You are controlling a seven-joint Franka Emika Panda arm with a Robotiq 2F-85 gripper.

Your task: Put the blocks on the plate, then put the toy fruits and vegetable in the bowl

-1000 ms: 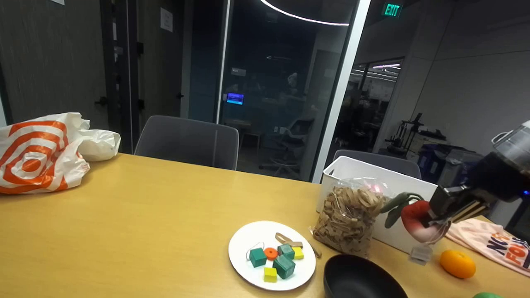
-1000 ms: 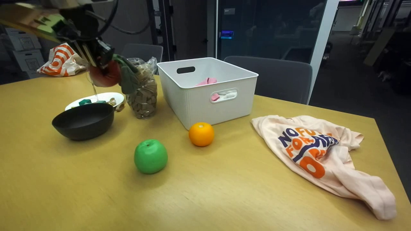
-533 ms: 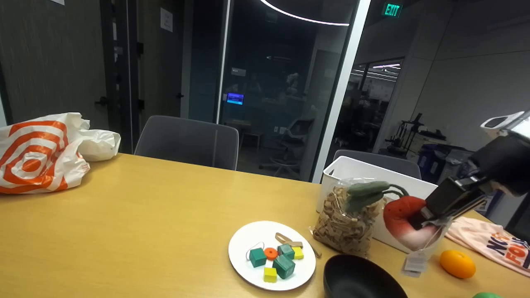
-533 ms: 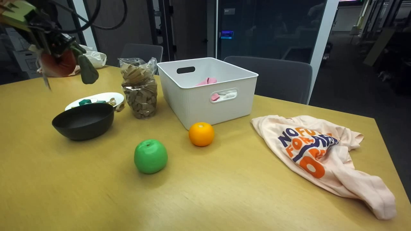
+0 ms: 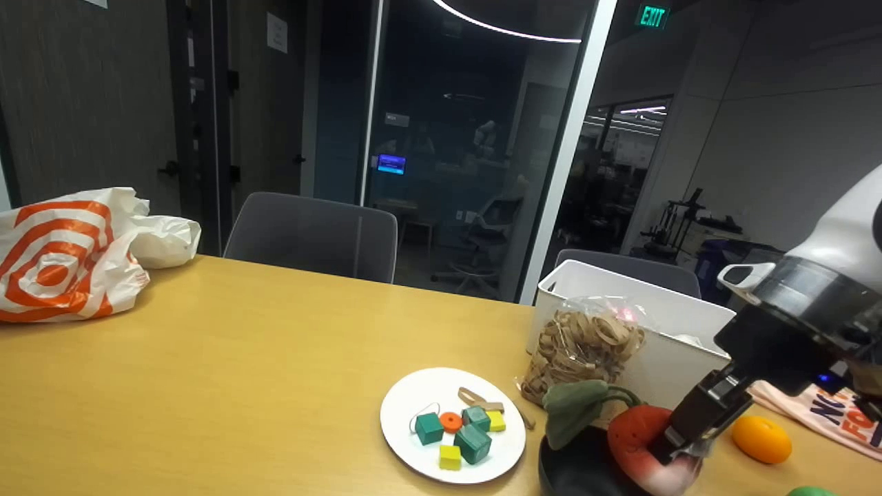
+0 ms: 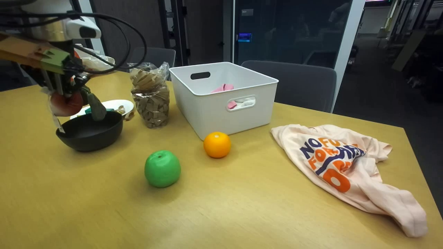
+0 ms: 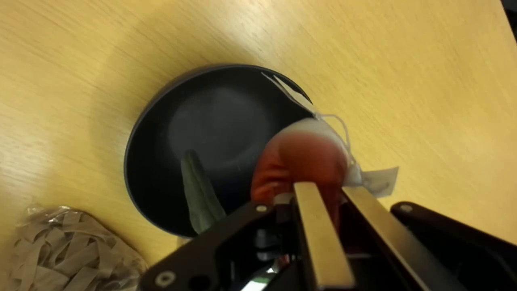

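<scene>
My gripper (image 7: 330, 187) is shut on a red-and-white plush vegetable (image 7: 299, 155) with green leaves and a paper tag. It holds the vegetable low over the edge of the black bowl (image 7: 220, 117), with a leaf hanging over the inside. The vegetable also shows in both exterior views (image 5: 637, 434) (image 6: 66, 103). Whether it touches the bowl, I cannot tell. The white plate (image 5: 410, 396) bears green blocks (image 5: 473, 442), yellow blocks (image 5: 450, 457) and an orange ring (image 5: 451, 422). A green toy apple (image 6: 162, 168) and a toy orange (image 6: 217, 145) lie on the table.
A bag of brown strips (image 5: 579, 351) stands beside the bowl, close to a white bin (image 6: 238, 114) holding pink and white items. A pale pink cloth (image 6: 332, 166) lies on the table (image 6: 242, 207). A white-and-orange plastic bag (image 5: 69, 255) is at the far end.
My gripper has moved over the bowl and come down with the plush vegetable in it. The apple, orange, plate and blocks have not moved.
</scene>
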